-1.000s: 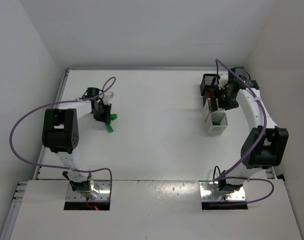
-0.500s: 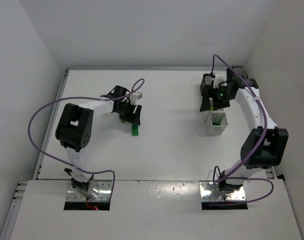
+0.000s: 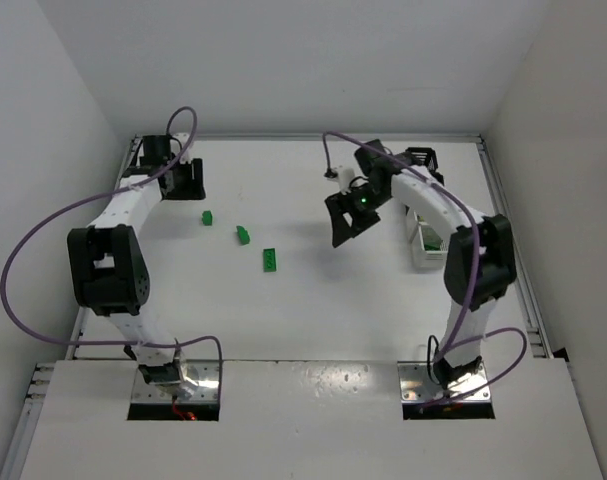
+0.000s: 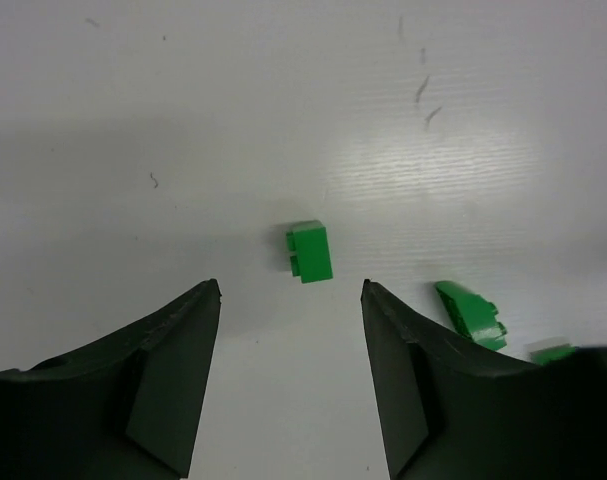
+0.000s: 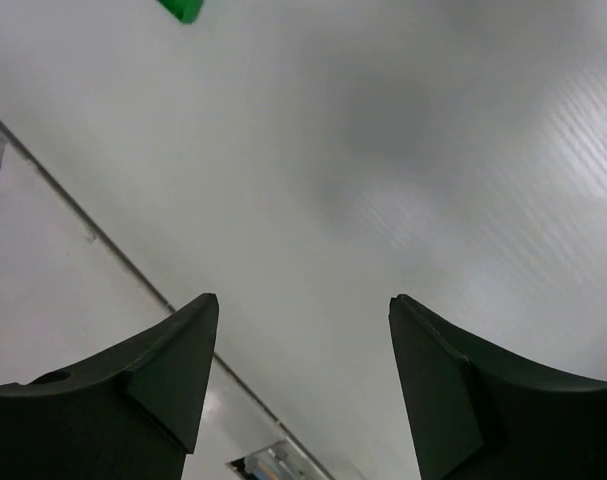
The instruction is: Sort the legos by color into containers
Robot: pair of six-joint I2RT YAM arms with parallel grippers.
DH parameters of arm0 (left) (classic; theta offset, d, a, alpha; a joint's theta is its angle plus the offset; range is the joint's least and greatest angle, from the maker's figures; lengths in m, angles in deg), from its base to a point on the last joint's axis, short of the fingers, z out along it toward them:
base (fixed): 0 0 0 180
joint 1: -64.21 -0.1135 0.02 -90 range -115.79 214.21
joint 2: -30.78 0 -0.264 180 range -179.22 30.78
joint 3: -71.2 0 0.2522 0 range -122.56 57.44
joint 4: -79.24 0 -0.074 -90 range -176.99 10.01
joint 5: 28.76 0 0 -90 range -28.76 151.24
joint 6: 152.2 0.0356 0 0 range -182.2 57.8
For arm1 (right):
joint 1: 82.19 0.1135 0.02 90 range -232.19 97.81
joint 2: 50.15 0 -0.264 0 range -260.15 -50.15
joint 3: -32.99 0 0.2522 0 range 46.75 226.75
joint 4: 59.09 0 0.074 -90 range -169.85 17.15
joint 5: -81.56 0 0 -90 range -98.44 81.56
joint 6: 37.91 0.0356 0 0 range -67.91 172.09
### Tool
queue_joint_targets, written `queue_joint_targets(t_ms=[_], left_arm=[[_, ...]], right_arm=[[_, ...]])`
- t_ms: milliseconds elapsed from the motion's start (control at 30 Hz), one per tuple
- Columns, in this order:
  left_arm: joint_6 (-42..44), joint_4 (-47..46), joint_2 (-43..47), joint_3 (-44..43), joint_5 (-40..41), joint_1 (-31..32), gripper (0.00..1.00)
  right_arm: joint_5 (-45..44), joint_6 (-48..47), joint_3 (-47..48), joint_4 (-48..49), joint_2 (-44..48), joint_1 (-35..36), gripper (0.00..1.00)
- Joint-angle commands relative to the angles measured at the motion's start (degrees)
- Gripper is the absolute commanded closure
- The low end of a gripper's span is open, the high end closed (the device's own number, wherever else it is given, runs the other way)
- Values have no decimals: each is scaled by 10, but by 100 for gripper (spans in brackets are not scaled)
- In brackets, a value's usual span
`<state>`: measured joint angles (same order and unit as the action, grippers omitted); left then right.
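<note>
Three green legos lie apart on the white table in the top view: one, a second and a third. My left gripper is open and empty at the far left, just behind the first brick. In the left wrist view that brick lies just beyond the open fingertips of the left gripper, and a second brick lies to the right. My right gripper is open and empty above the table's middle. Its wrist view shows the open gripper and a green bit at the top edge.
A black bin and a white bin show at the right, partly hidden behind the right arm; a second white bin shows in part behind the first. Walls close in the table at the back and both sides. A table edge strip crosses the right wrist view.
The left arm swung from the middle back to the far left corner. Three green bricks now lie loose on the table. The right arm moved left, away from the bins.
</note>
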<state>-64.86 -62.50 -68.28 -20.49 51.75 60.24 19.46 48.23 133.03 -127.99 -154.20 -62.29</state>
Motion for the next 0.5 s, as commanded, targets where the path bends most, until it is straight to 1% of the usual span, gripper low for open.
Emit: queue_joint_targets(t_ms=[0,33,133,167,267,367,467], left_arm=[[-7,41,-32,-2,38,4,36],[-12,49,-38,-2,38,4,36],[-18,43,-54,-2,38,11,43],[-23,43,-69,-2,38,11,52],[-38,38,-95,-7,16,16,64],[-43,38,-113,-7,-19,16,66],[-48,32,-131,-7,-39,23,66]], right_arm=[[-41,56,63,31,-61,43,30],[-49,81,74,36,-76,52,30],[-101,125,114,64,-130,89,27],[-108,136,121,71,-142,98,27],[-116,174,165,71,-193,132,25],[-135,219,201,71,-230,159,23],[-185,256,207,77,-248,182,23]])
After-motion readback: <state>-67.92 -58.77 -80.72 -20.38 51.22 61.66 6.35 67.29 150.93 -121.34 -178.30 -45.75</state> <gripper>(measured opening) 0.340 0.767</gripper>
